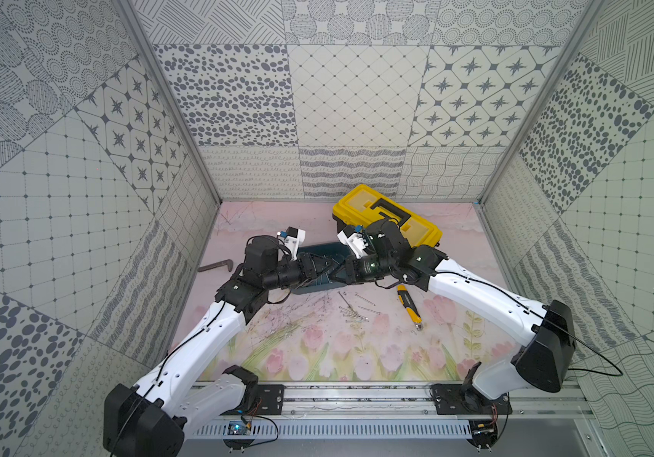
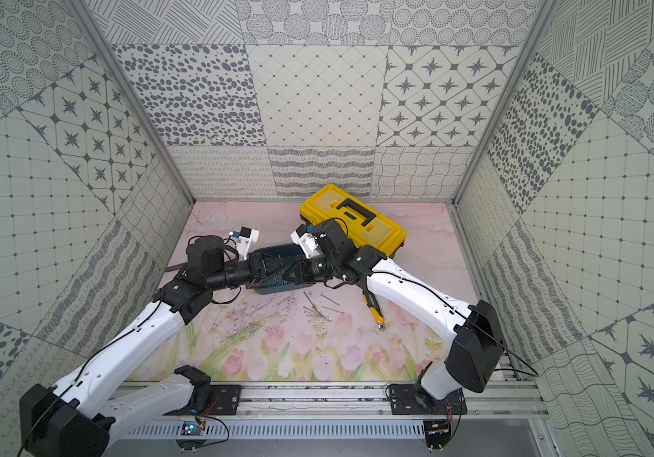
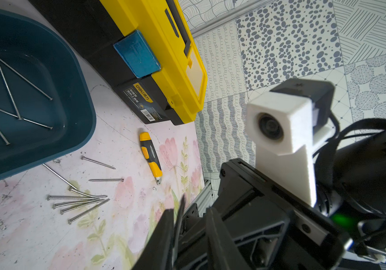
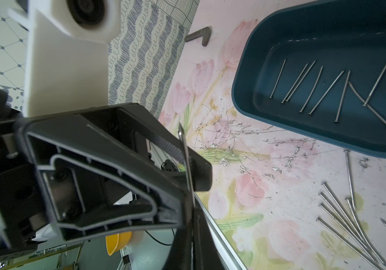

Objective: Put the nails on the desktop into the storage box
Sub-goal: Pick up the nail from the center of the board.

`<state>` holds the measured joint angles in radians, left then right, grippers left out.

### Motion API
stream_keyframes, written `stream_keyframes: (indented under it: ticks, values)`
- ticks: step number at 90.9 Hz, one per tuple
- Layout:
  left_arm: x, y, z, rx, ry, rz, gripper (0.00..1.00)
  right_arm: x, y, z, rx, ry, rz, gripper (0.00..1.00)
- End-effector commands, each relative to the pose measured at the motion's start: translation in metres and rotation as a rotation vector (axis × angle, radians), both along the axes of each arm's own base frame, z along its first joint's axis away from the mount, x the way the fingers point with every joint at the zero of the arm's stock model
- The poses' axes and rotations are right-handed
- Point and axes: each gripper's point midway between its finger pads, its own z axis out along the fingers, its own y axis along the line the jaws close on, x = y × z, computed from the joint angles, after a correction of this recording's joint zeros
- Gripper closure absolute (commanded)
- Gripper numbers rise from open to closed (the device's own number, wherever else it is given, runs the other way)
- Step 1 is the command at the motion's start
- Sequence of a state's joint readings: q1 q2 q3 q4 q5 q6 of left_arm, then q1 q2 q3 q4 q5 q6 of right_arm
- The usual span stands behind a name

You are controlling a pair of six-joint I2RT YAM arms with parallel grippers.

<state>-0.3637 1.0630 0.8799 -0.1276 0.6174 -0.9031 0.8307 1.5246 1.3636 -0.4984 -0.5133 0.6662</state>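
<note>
Pinching a nail [image 4: 185, 159]: right gripper [image 4: 193, 217] clamped tight; left gripper [image 4: 192, 195] nearly closed around it, grip unclear; both over storage box [image 1: 311, 291]; loose nails [image 1: 357, 312] at its 5 o'clock; open desk [image 1: 317, 356] at 6 o'clock.

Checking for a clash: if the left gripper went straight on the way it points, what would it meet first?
Probably the nail that the right gripper holds, which crosses the gap between the fingers of the left gripper; directly behind it, the right gripper itself. Depth is hard to judge.
</note>
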Motion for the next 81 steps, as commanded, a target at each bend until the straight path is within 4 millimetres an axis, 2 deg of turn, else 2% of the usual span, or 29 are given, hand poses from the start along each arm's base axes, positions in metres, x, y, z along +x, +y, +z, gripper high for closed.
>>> stream_keyframes:
  ticks: [1,6,14,16,22,30,41,52,74,81]
  values:
    - [-0.001,-0.003,0.011,-0.002,-0.046,-0.048,0.75,0.004,0.007,0.009,0.030,-0.022,0.000,1.00]
    - [-0.001,-0.003,0.012,-0.002,-0.049,-0.051,0.78,0.005,0.007,0.007,0.027,-0.018,-0.002,1.00]
    - [-0.001,-0.001,0.009,0.011,-0.035,-0.053,0.98,0.006,0.008,0.006,0.025,-0.015,-0.003,1.00]
    - [-0.001,0.000,0.008,0.013,-0.034,-0.054,1.00,0.007,0.009,0.007,0.026,-0.016,-0.006,1.00]
    - [0.000,0.000,0.005,0.018,-0.018,-0.064,1.00,0.008,0.010,0.005,0.023,-0.012,-0.007,0.99]
    - [0.000,-0.002,0.006,0.019,-0.012,-0.084,1.00,0.010,0.009,0.005,0.022,-0.006,-0.016,0.82]
    - [0.005,0.004,-0.001,0.077,0.020,-0.066,1.00,0.015,0.003,0.008,0.020,-0.027,-0.030,0.78]
    - [0.014,0.012,-0.008,0.136,0.053,-0.047,1.00,0.024,-0.013,0.009,-0.010,-0.066,-0.075,0.72]
    - [0.038,0.026,-0.042,0.323,0.146,-0.019,1.00,0.026,-0.043,0.005,-0.147,-0.180,-0.085,0.68]
    - [0.048,0.029,-0.062,0.393,0.187,-0.020,1.00,0.025,-0.050,0.002,-0.196,-0.208,-0.074,0.66]
